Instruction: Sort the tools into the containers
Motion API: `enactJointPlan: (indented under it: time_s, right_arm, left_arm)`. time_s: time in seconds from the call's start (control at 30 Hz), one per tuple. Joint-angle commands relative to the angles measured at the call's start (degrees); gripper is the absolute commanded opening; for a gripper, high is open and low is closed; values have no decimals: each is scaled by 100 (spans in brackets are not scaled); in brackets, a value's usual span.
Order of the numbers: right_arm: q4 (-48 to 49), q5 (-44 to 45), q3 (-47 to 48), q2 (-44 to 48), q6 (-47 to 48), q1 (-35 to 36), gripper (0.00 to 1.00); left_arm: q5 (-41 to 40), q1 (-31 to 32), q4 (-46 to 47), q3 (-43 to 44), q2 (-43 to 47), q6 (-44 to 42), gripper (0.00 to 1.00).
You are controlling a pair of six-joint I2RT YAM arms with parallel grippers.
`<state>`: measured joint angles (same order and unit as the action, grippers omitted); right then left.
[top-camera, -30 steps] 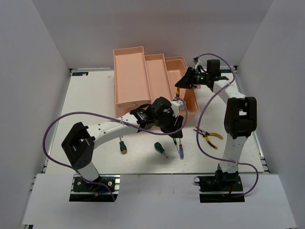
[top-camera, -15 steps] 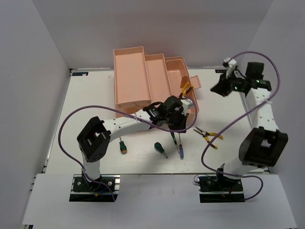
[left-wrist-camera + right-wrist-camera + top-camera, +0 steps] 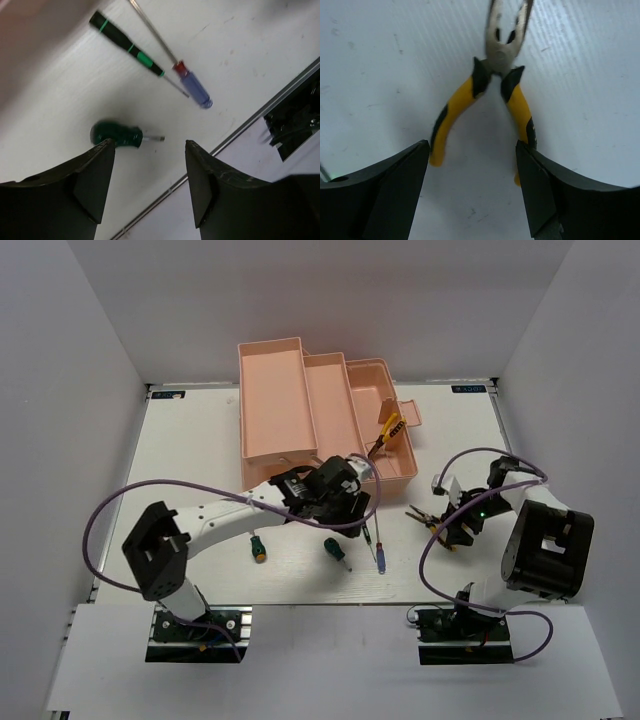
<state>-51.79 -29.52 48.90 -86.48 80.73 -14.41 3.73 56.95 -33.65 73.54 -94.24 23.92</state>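
Right arm has swung down from its raised position at the rear right. The right gripper (image 3: 472, 195) now hangs low over the yellow-handled pliers (image 3: 499, 55) on the table (image 3: 200, 440), near the front right. The left arm has drawn back slightly from the toolbox (image 3: 270, 390). The left gripper (image 3: 150, 185) sits above the three tools lying in front of the box.

Right gripper: spread wide, nothing between its fingers, which flank the two pliers handles without touching them. Left gripper: likewise spread and empty.

A second pair of pliers (image 3: 389, 427) lies in the rightmost compartment of the toolbox. In my judgement one tool is sorted and the next pick, the pliers on the table, is being lined up.

Still on the table:
- dark-green screwdriver (image 3: 125, 42) and blue-handled screwdriver (image 3: 195, 90), lying close together and nearly parallel;
- stubby green screwdriver (image 3: 116, 134), just beside them;
- orange-tipped stubby screwdriver (image 3: 258, 547), further left and apart.

Materials:
- toolbox is smooth salmon plastic in stepped trays;
- table surface is white with a fine ribbed grain;
- pliers have a bare metal head, hinged and slightly open, with glossy yellow sleeves and black collars;
- curved, splayed handles are likely to pivot when squeezed.
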Motion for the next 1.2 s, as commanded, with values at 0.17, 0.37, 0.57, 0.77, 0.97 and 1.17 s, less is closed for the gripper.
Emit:
enactJointPlan:
  time_s: [0.17,0.37,0.57,0.77,0.97,1.17]
  right_arm:
    - [908,211,171,-212,443,106,73]
    - [-304,-413,848,-264,1006,27,68]
    - [-1980,-476,1552,-704,1287,79,63]
    - [-1608,-318,490,-73,1016,272,68]
    - [0,-28,-730,578,-265,518,71]
    - [1829,482,-1339,948,-1454,747,66]
  left_arm:
    - [-399,36,-256,-815,1231,613,69]
    - [-575,36,-397,-998,1636,666,69]
    - [-575,36,-511,-1192,1821,772,69]
    - [-575,36,-458,-1360,1988,886,69]
    - [-575,36,-458,-1360,1988,886,69]
    - [-795,36,-511,-1473,2058,1009,69]
